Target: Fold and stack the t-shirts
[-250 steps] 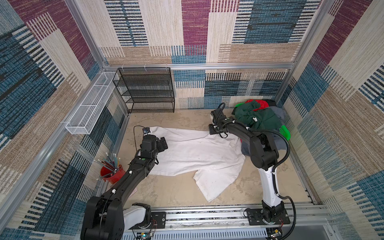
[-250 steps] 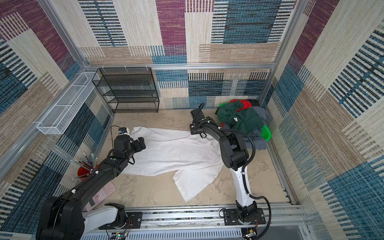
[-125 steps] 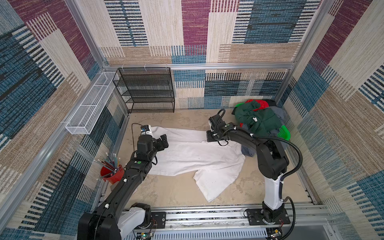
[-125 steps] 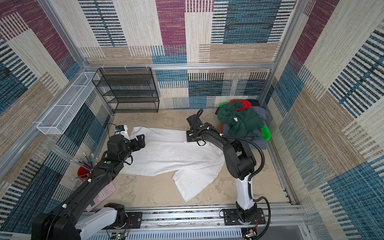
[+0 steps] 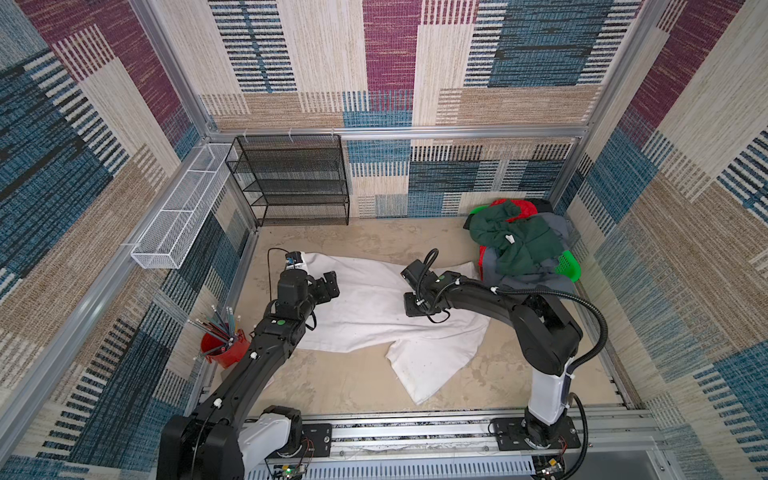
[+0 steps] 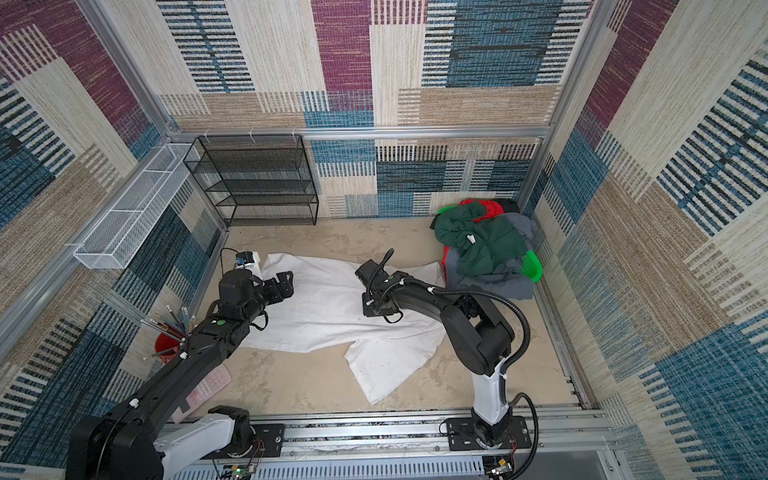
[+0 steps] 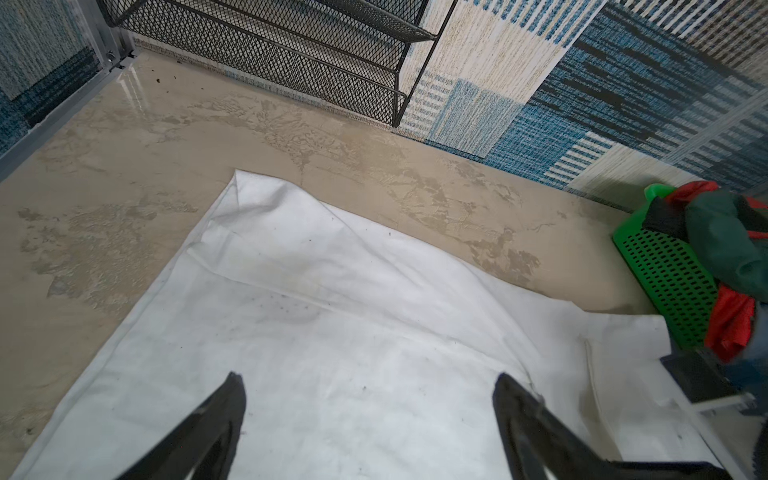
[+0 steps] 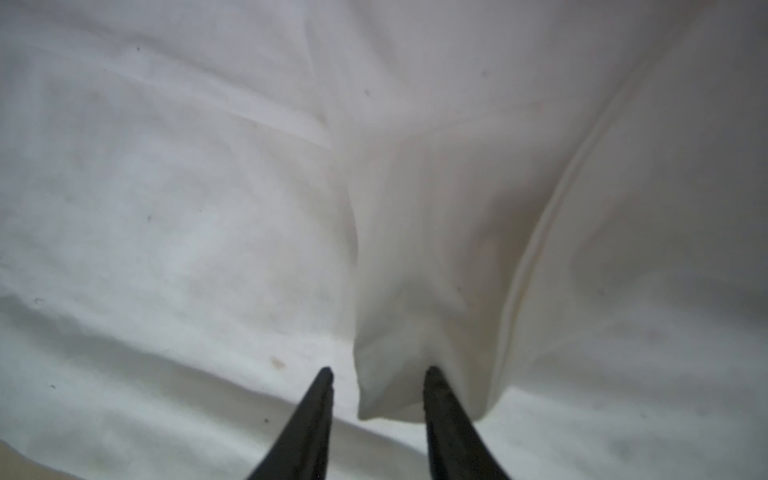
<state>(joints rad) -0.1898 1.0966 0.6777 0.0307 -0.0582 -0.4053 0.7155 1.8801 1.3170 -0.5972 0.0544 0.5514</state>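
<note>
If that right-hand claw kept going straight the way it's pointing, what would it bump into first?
The large white cloth t-shirt: the right gripper points down at it, with a raised fold of that cloth between its parted jaws. The remaining depth is unclear.

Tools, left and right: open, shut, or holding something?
Left tool: open, holding nothing, over the white t-shirt.
Right tool: open, a raised fold of that shirt between its fingers.

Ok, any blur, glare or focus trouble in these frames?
Right wrist view: soft all over, the shirt too close to focus. Left wrist view: sharp mid-frame, glare on the table, pile blurred. Both top views: sharp, evenly lit.
</note>
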